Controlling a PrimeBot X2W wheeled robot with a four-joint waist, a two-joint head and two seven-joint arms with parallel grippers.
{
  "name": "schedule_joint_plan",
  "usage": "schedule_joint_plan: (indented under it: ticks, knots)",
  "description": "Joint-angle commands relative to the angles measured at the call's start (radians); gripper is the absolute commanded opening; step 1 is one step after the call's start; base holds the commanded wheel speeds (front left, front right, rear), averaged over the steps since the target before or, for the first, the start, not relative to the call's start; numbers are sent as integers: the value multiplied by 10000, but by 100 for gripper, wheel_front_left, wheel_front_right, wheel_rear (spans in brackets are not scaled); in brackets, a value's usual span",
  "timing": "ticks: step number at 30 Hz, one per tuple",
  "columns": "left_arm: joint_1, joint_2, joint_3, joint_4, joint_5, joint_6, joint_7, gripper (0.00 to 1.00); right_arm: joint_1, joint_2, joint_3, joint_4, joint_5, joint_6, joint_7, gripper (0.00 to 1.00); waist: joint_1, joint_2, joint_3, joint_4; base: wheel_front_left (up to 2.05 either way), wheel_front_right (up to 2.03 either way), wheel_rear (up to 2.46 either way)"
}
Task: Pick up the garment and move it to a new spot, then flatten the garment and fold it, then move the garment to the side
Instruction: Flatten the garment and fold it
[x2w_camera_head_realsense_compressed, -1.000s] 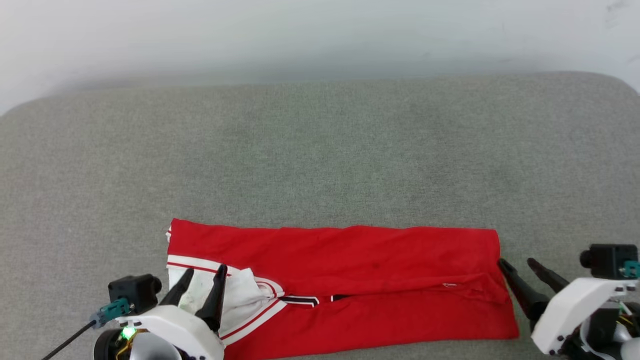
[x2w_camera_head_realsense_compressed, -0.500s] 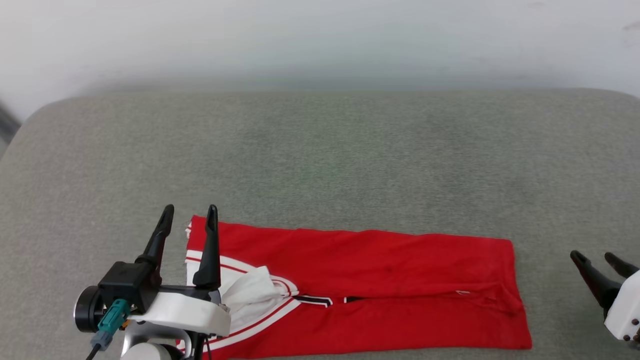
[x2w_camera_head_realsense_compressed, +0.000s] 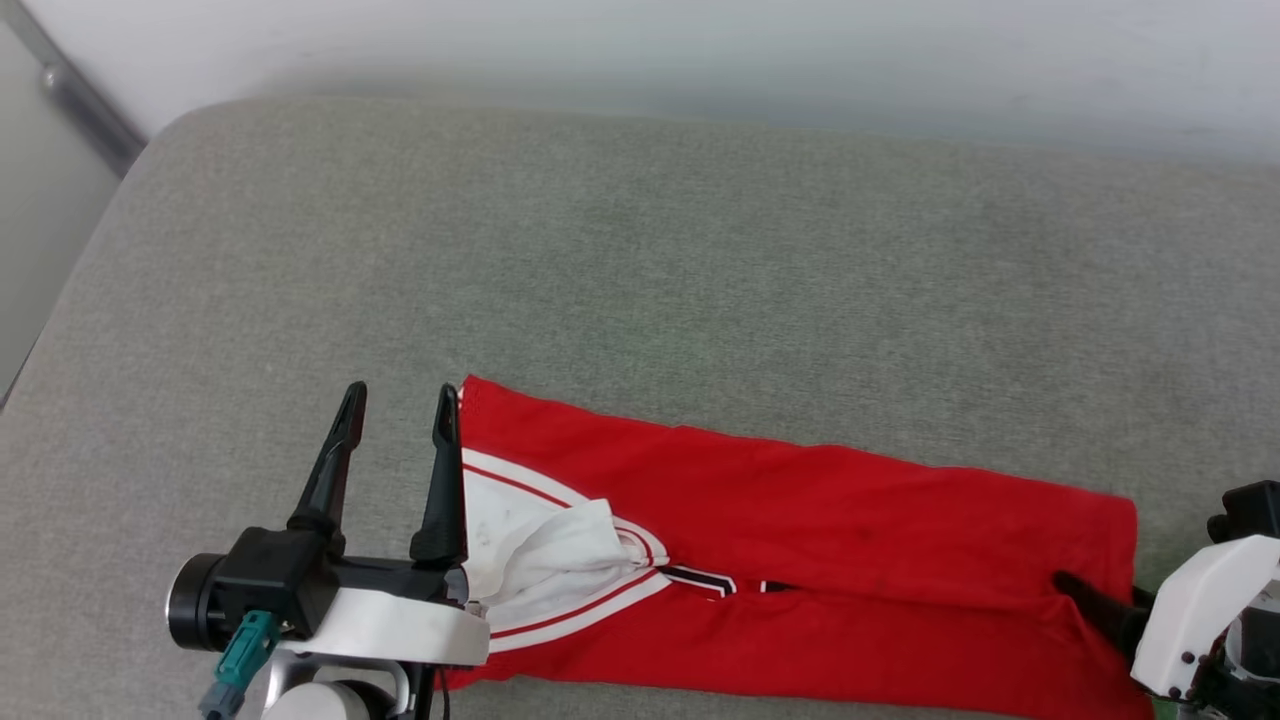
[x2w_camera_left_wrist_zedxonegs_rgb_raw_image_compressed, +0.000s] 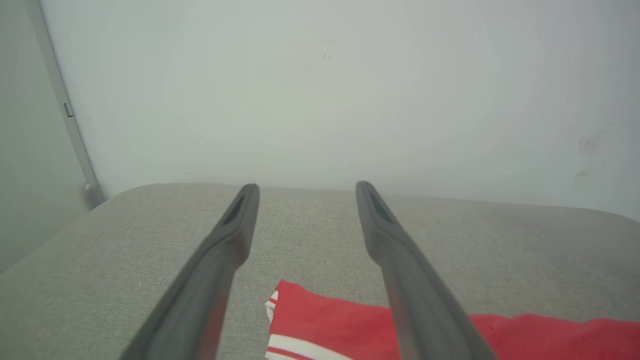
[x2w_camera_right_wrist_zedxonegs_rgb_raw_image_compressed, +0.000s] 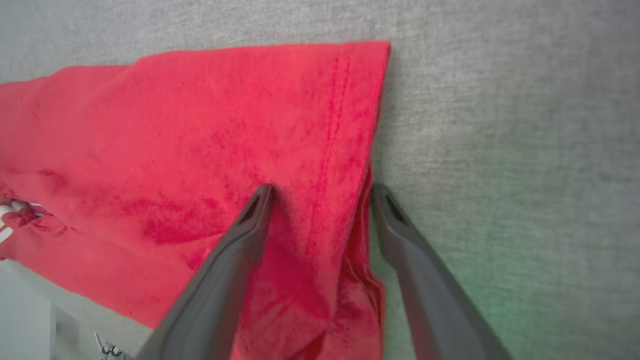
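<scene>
The grey fabric-covered pad (x2w_camera_head_realsense_compressed: 640, 250) in front of me is broad, and its far left corner is rounded. Flat on it, close to the edge nearest me, lies the garment (x2w_camera_head_realsense_compressed: 800, 520), folded into a long red band that slants from my left to my right. A white sleeve with red-striped trim lies bunched on its left end.

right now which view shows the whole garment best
The head view: the garment lies folded into a long band on the grey cushion, nearly all in frame. The left wrist view catches its striped corner below the open left gripper. The right wrist view shows its red hem end, straddled by the open right gripper.
</scene>
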Motion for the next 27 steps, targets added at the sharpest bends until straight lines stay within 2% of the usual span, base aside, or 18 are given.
schedule_joint_plan:
  ticks: [1,2,3,4,5,13,18,22,27]
  knots:
    - [-147,-76,-11,41,72,-32,-41,100,33,220,271,415,223,-4,250,100,-1,0,163,201,0,0,0]
    - [-159,-78,-14,61,94,-57,-49,100,42,248,417,533,254,-4,379,100,-1,0,171,225,0,0,0]
    - [-160,-76,-20,95,90,-61,-53,100,17,271,513,579,323,-2,409,80,-1,0,169,243,0,0,0]
    - [-158,-87,-9,100,100,-84,-59,100,-2,290,579,591,372,-2,404,31,-1,0,158,248,0,0,0]
    - [-143,-94,-4,104,117,-85,-64,100,-32,274,646,541,400,4,377,0,-1,0,144,238,0,0,0]
    - [46,31,-3,195,155,-95,-46,100,-448,-268,614,-200,240,-4,71,0,-1,0,-270,-97,0,0,0]
    - [176,68,46,214,127,16,-1,100,-613,-482,359,-480,28,-7,123,0,-1,0,-496,-538,0,0,0]
    - [284,184,124,152,169,126,32,100,-687,-607,-186,-418,-76,-6,208,0,-1,0,-628,-962,0,0,0]
    - [371,268,177,14,176,238,107,100,-702,-507,-1562,-246,-420,-6,344,0,-1,0,-651,-1370,0,0,0]
